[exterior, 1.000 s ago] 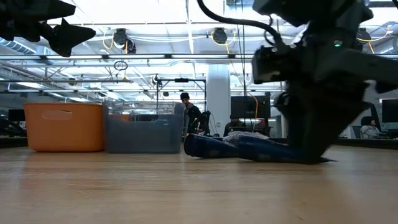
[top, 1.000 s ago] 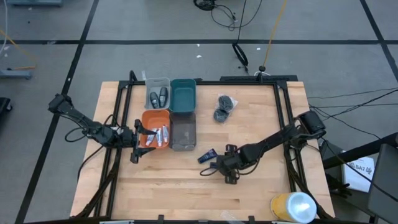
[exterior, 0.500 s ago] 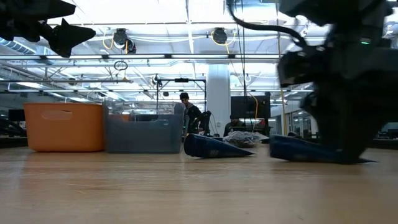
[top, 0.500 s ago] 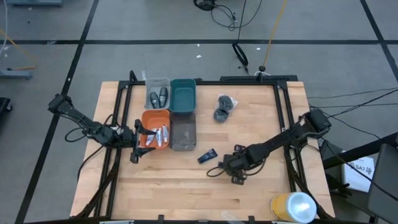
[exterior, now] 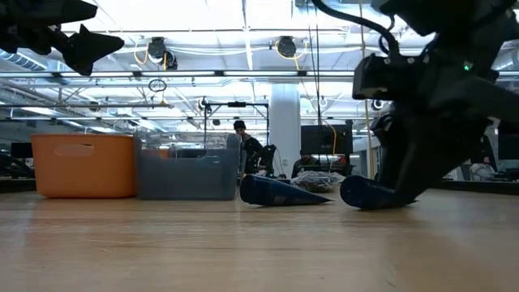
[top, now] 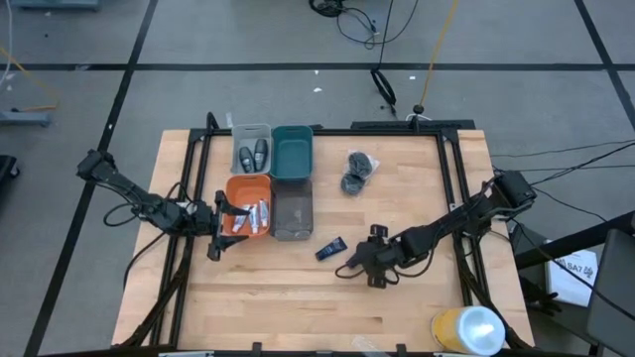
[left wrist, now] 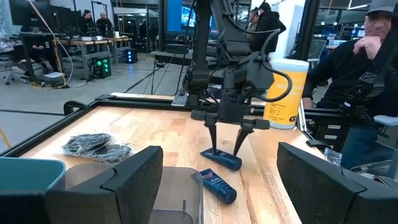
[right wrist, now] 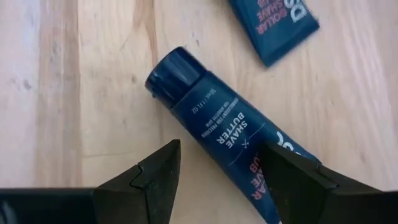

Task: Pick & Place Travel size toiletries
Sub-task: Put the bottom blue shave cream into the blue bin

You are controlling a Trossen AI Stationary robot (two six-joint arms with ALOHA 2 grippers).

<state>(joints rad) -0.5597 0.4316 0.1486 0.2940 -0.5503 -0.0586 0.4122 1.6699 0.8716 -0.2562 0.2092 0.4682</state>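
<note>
Wooden table (top: 417, 198), busy lab behind. Since a second ago the right gripper (top: 359, 266) has risen a little after dragging one blue packet (right wrist: 227, 134) away from the other packet (top: 330, 248). Its jaws now straddle that packet, spread open. Packet lies flat, cap end pointing away from the gripper, white lettering.
</note>
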